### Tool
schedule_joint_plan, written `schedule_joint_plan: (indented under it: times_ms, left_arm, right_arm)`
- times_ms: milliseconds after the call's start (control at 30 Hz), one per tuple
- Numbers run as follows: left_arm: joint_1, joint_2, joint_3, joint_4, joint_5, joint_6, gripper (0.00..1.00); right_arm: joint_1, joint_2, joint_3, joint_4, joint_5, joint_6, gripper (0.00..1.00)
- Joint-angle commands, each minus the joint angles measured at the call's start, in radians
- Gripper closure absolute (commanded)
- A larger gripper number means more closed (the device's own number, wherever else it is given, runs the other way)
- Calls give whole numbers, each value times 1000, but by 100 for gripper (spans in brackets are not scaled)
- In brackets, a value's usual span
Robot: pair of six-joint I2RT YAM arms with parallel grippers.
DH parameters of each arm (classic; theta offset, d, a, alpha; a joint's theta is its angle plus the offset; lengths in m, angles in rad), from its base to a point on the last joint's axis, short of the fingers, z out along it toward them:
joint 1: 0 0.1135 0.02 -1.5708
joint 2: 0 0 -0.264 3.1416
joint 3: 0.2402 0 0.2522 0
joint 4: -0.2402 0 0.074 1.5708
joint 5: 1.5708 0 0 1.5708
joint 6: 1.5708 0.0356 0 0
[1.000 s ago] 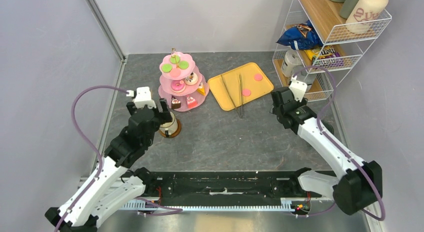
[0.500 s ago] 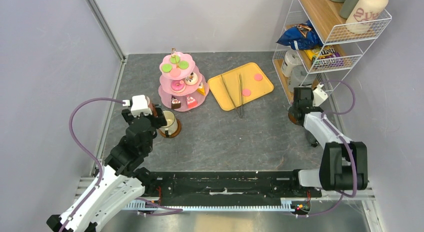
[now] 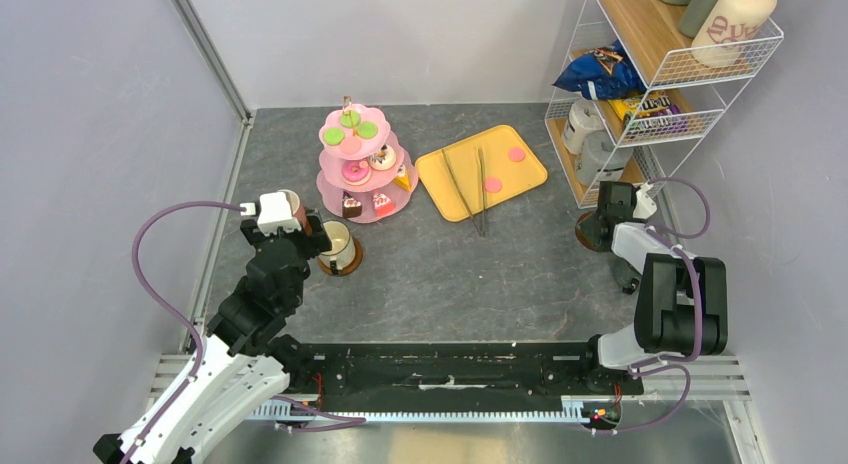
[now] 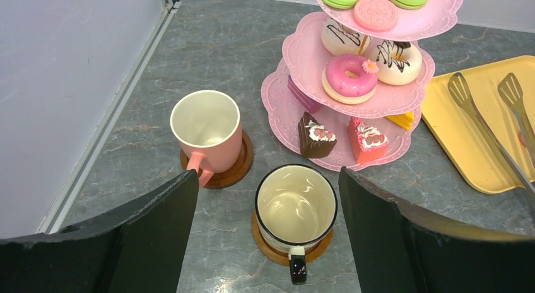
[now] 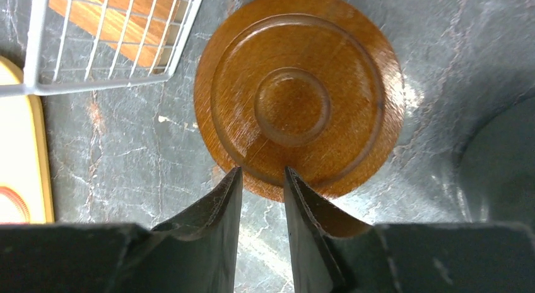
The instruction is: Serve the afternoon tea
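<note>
The pink three-tier stand holds macarons, donuts and cake wedges. In front of it, a pink mug and a black-rimmed cream mug each stand on a brown saucer. My left gripper hovers wide open above and just short of the cream mug, touching nothing. A bare brown saucer lies on the floor by the wire shelf. My right gripper points down at its near rim, jaws a narrow gap apart with nothing pinched between them.
A yellow tray right of the stand carries metal tongs and two pink macarons. The wire shelf at the right holds a crisp bag, a candy packet, bottles and pale containers. Its lower corner is close to my right gripper.
My right arm came down beside the shelf, and its jaws narrowed over the saucer. My left gripper drew back a little from the cream mug.
</note>
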Motion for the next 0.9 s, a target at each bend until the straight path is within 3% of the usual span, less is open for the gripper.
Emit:
schedule_joint_plan:
  times_ms: [0, 267, 533, 667, 733, 867]
  left_arm:
    - [5, 0, -9, 45, -18, 29, 12]
    - [6, -4, -10, 40, -21, 27, 12]
    - [6, 5, -13, 40, -17, 27, 12]
    - [5, 12, -14, 36, -19, 26, 12]
    - [5, 13, -12, 34, -18, 26, 12]
    - [5, 14, -14, 32, -21, 26, 13]
  right_arm:
    - [-2, 14, 9, -43, -88, 28, 63]
    - [40, -23, -28, -159, -269, 84, 71]
    - [379, -109, -23, -233, -284, 147, 69]
    - [429, -144, 60, -322, -251, 59, 65]
    - [428, -169, 102, -378, -147, -7, 60]
    - [421, -173, 165, -495, 4, -93, 43]
